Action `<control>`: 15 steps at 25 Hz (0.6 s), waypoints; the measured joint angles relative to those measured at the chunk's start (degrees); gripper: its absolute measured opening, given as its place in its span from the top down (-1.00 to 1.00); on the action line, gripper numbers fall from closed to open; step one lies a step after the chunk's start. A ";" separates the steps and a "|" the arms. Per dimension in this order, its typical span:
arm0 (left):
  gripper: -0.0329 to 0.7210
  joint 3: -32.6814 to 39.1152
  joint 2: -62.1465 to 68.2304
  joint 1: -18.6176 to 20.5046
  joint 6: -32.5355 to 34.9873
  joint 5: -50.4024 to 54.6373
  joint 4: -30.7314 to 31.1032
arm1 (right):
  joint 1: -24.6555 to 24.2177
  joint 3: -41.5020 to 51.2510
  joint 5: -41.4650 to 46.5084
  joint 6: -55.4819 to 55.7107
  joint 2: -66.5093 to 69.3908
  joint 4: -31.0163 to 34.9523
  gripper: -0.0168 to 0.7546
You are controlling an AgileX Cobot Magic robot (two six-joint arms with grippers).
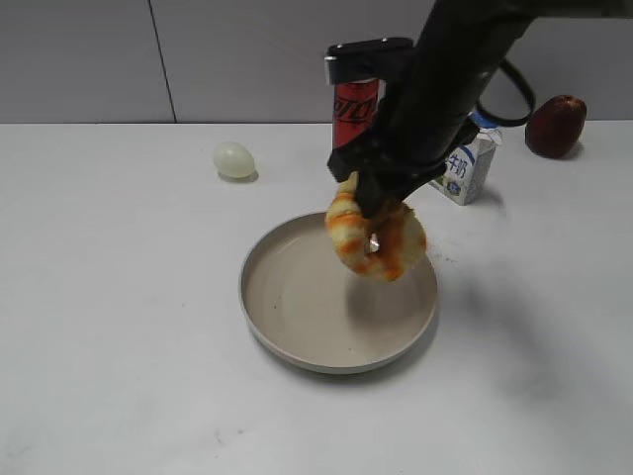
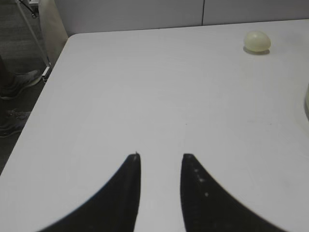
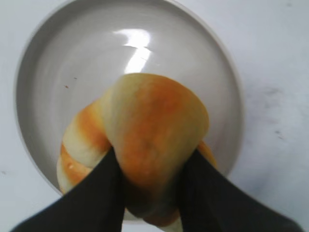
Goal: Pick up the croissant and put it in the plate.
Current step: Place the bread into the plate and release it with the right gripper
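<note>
My right gripper [image 1: 374,206] is shut on the croissant [image 1: 376,240], a pale yellow ring with orange stripes. It holds the croissant in the air over the right part of the plate [image 1: 287,341], a round beige dish. In the right wrist view the croissant [image 3: 154,140] is squeezed between the two black fingers [image 3: 150,166], with the plate [image 3: 58,72] straight below. My left gripper [image 2: 161,157] is open and empty over bare table at the left, out of the exterior view.
A small pale egg [image 1: 233,159] lies at the back left, also in the left wrist view [image 2: 257,41]. A red can [image 1: 353,109], a small milk carton [image 1: 468,166] and a dark red fruit [image 1: 555,126] stand behind the plate.
</note>
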 joint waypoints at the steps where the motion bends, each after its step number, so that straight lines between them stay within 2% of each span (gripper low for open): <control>1: 0.31 0.00 0.00 0.00 0.00 0.00 0.00 | 0.28 -0.51 -0.69 0.00 1.52 1.57 0.39; 6: 0.31 0.00 0.00 0.00 0.00 0.00 0.00 | 0.36 -2.95 -2.19 -0.53 8.53 6.03 0.39; 12: 0.31 0.00 0.00 0.00 0.00 0.00 0.00 | 0.36 -5.93 -1.22 -0.97 14.34 5.66 0.39; 13: 0.31 0.00 0.00 0.00 0.00 0.00 0.00 | 0.36 -6.00 -0.58 -0.97 14.85 5.50 0.35; 15: 0.31 0.00 0.00 0.00 0.00 0.00 0.00 | 0.36 -6.20 0.65 -0.97 15.42 5.32 -0.02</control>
